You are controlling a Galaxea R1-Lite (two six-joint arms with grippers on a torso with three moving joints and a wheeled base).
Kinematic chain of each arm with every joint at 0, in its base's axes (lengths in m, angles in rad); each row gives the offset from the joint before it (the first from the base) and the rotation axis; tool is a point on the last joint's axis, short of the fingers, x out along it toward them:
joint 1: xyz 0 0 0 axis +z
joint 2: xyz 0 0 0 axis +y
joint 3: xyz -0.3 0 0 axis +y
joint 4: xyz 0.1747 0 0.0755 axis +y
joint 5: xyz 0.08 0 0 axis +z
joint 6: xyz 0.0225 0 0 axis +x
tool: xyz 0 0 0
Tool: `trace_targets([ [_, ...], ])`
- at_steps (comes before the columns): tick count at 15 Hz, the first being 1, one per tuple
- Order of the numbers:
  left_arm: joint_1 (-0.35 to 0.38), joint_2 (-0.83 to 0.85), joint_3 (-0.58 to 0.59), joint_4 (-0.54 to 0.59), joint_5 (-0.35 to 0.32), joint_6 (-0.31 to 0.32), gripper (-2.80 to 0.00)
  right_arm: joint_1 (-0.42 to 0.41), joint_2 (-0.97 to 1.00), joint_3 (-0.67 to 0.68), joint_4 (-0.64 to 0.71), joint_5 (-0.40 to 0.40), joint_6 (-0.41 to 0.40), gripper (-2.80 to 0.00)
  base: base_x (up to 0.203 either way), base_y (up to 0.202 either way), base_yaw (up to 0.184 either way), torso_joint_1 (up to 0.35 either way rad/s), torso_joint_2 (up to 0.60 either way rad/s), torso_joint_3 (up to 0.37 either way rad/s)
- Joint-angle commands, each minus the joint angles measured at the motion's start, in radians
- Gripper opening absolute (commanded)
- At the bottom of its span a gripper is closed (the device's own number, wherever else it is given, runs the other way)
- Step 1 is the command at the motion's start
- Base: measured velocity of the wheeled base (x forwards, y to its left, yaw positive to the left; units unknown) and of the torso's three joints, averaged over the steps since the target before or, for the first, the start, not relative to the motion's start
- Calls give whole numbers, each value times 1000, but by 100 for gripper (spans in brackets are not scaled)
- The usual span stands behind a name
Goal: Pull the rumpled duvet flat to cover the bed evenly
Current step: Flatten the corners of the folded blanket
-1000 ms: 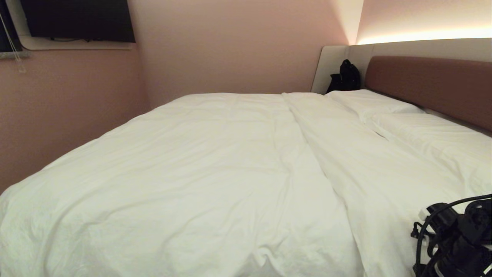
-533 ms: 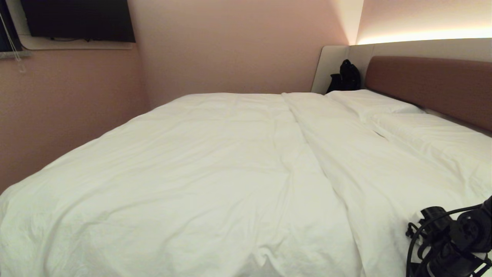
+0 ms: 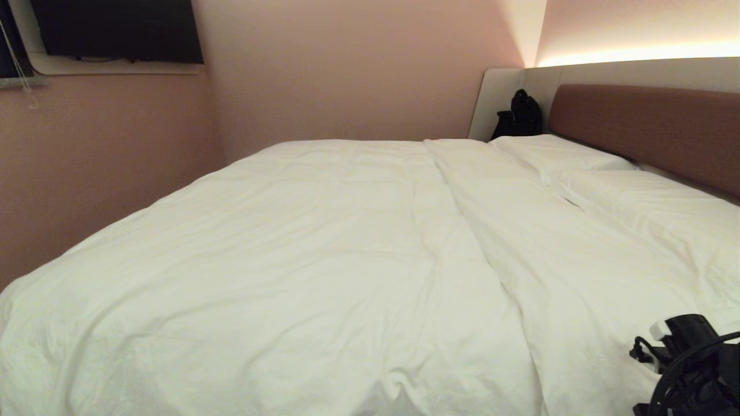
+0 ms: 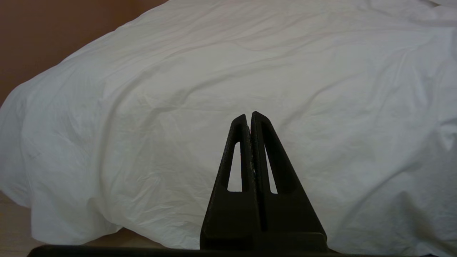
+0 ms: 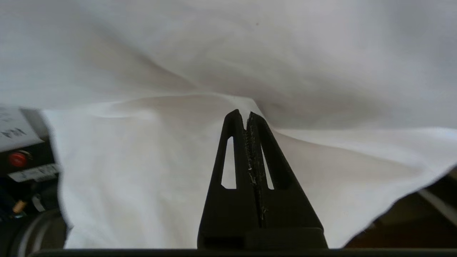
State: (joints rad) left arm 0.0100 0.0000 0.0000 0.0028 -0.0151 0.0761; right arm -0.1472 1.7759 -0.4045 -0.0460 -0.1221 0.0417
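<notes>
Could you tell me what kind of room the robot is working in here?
Most likely a hotel-style bedroom: a large bed under a white duvet, pillows against a brown padded headboard lit by a strip above, and a dark wall-mounted screen.

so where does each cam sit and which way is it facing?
Head: on the head, looking forward and down across the bed and duvet; right arm at lower right.
Left wrist: behind the shut left gripper, facing the duvet's draped near side.
Right wrist: behind the shut right gripper, close to white fabric; robot base at the edge.
Shared: all three show white bedding.
</notes>
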Motion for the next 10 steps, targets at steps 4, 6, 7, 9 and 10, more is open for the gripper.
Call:
trace_targets([
  [4,1,0,0,0,0,1,-280,1,-593,-75,178,50,-5,-280,0,0,0,0,0,0],
  [6,1,0,0,0,0,1,-280,1,-812,-173,347,78,-3,-280,0,0,0,0,0,0],
  [7,1,0,0,0,0,1,-280,0,-899,-228,438,89,0,-280,0,0,0,0,0,0],
  [9,1,0,0,0,0,1,-280,0,-1051,-317,581,104,19,-280,0,0,0,0,0,0],
  [10,1,0,0,0,0,1,-280,0,-1113,-336,617,108,33,-280,0,0,0,0,0,0],
])
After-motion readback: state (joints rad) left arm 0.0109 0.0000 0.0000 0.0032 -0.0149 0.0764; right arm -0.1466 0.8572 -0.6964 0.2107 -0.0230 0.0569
